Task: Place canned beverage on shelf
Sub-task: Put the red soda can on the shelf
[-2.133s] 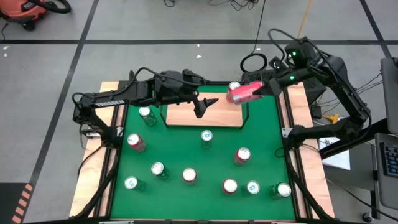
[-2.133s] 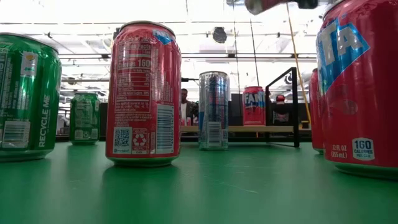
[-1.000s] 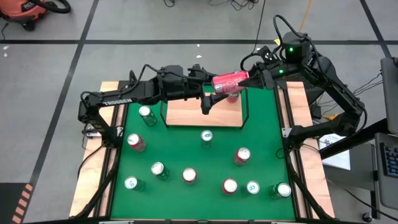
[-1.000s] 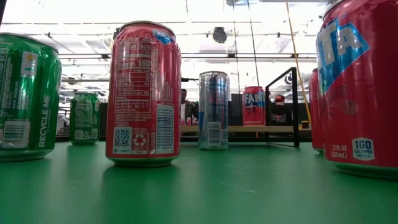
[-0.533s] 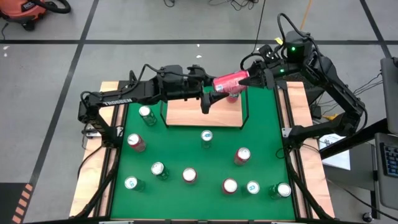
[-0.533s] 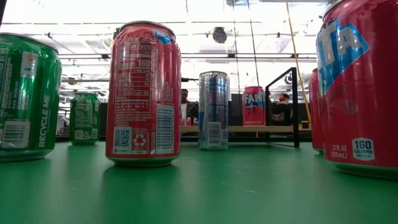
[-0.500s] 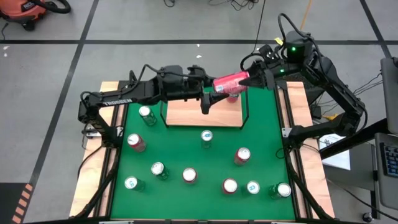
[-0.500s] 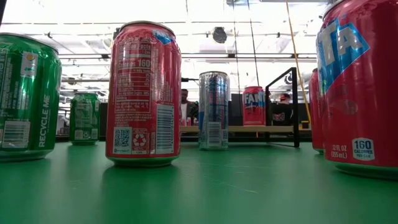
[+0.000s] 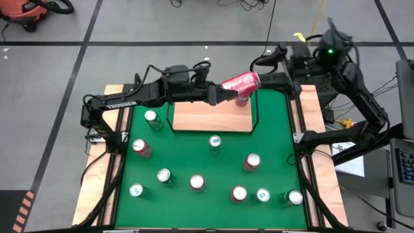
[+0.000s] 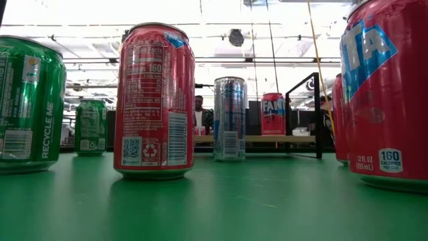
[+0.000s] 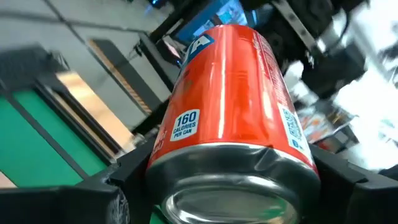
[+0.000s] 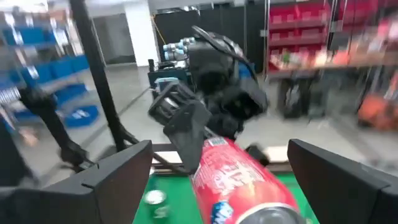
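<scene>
The left hand [image 9: 223,94] grips a red can [image 9: 240,82], held tilted on its side over the shelf [image 9: 210,118] at the table's [image 9: 272,155] twelve o'clock edge. The right hand [image 9: 275,79], fingers spread wide, is apart from the can at its three o'clock.

Can [image 9: 240,82] now in left gripper [image 9: 218,94]

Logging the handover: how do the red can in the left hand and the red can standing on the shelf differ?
The held red can lies tilted on its side in the air, gripped at one end by the left hand; the shelf can stands upright on the shelf board, ungripped. The held one partly hides the shelf can from above. The right hand has opened. Both cans are red.
</scene>
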You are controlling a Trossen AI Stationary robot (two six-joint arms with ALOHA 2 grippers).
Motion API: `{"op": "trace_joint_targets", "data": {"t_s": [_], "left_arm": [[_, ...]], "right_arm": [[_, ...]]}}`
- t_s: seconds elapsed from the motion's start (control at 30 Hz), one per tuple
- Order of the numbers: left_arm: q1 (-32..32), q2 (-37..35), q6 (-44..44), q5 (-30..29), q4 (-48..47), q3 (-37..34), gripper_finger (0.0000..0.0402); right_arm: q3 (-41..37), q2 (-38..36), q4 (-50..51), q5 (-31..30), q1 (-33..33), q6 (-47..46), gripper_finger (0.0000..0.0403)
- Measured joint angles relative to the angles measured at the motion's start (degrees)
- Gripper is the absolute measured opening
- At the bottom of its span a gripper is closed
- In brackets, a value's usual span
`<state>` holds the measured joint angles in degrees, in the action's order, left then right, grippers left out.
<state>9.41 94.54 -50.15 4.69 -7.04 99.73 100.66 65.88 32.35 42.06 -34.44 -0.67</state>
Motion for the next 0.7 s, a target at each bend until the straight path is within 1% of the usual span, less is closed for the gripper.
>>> {"op": "trace_joint_targets", "data": {"t_s": [0.13, 0.27, 0.37, 0.43, 0.5, 0.57, 0.7], "left_arm": [[0.0, 0.0, -8.1, 4.7, 0.1, 0.0, 0.0288], [-0.1, 0.0, -14.7, 9.7, 0.4, 0.0, 0.0288], [0.0, 0.0, -17.1, 13.2, 0.6, 0.0, 0.0288], [0.0, -0.1, -18.3, 15.3, 0.7, 0.0, 0.0288], [0.0, -0.1, -20.5, 16.8, 0.7, 0.0, 0.0288], [-0.1, -0.1, -22.3, 17.5, 0.7, 0.0, 0.0288], [-0.1, -0.1, -23.0, 17.8, 0.7, 0.0, 0.0288]], "right_arm": [[0.0, -2.4, 0.4, 0.0, 0.9, 6.5, 0.0365], [0.0, -4.0, 1.5, 1.3, 2.2, 9.5, 0.0365], [0.0, -4.5, 3.4, 2.0, 3.7, 10.2, 0.0365], [0.0, -4.6, 5.3, 3.0, 4.9, 12.3, 0.0366], [0.0, -4.6, 7.2, 2.7, 6.1, 14.8, 0.037], [0.0, -4.4, 8.3, 1.0, 7.3, 17.2, 0.0374], [0.0, -3.8, 8.8, -2.0, 9.1, 20.1, 0.0385]]}}
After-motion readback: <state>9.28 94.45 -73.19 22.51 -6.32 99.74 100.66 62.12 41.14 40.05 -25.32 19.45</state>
